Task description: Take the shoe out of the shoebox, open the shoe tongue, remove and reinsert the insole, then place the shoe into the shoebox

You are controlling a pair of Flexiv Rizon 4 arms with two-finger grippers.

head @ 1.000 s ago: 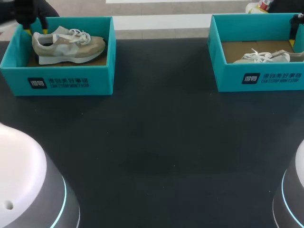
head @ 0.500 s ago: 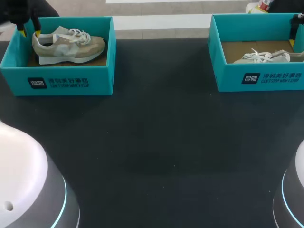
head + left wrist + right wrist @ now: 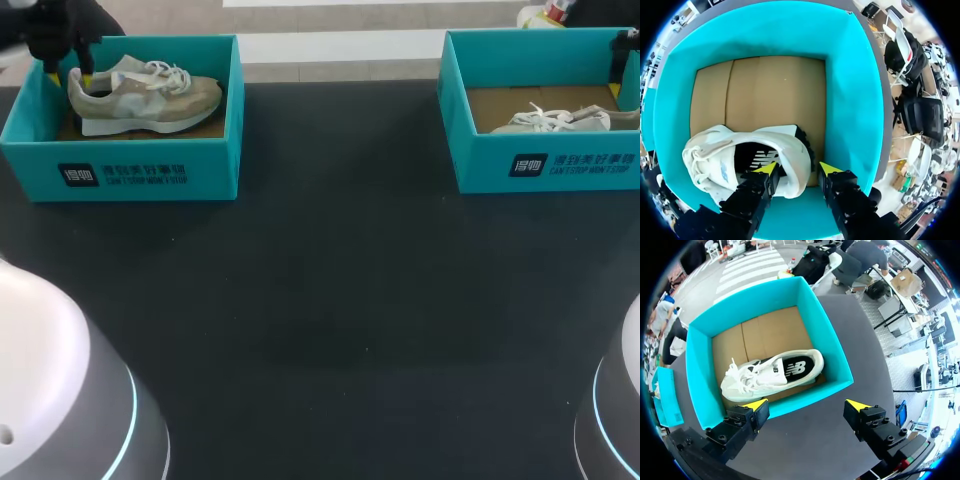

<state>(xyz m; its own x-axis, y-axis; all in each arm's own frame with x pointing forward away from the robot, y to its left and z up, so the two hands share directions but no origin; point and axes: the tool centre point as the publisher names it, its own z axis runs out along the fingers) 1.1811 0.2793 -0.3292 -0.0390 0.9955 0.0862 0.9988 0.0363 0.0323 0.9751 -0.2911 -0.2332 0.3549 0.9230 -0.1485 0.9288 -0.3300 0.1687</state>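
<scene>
A beige shoe (image 3: 150,95) stands on its sole in the left teal shoebox (image 3: 130,172), toe toward the middle of the table. My left gripper (image 3: 68,74) stands at its heel. In the left wrist view this gripper (image 3: 797,168) is half open: one fingertip (image 3: 767,168) is inside the shoe's opening, the other (image 3: 828,168) outside the heel (image 3: 800,160), with a small gap. A white shoe (image 3: 775,372) lies in the right teal shoebox (image 3: 837,357). Above that box's near wall my right gripper (image 3: 807,405) hangs wide open and empty.
The two boxes stand at the back of the dark table (image 3: 330,300), the right one (image 3: 545,165) at its far right. One yellow fingertip (image 3: 613,92) of my right arm shows at that box's right end. Both arm bases fill the front corners.
My left gripper has shifted a little left and lower at the shoe's heel. The shoe and my right arm have not moved.
</scene>
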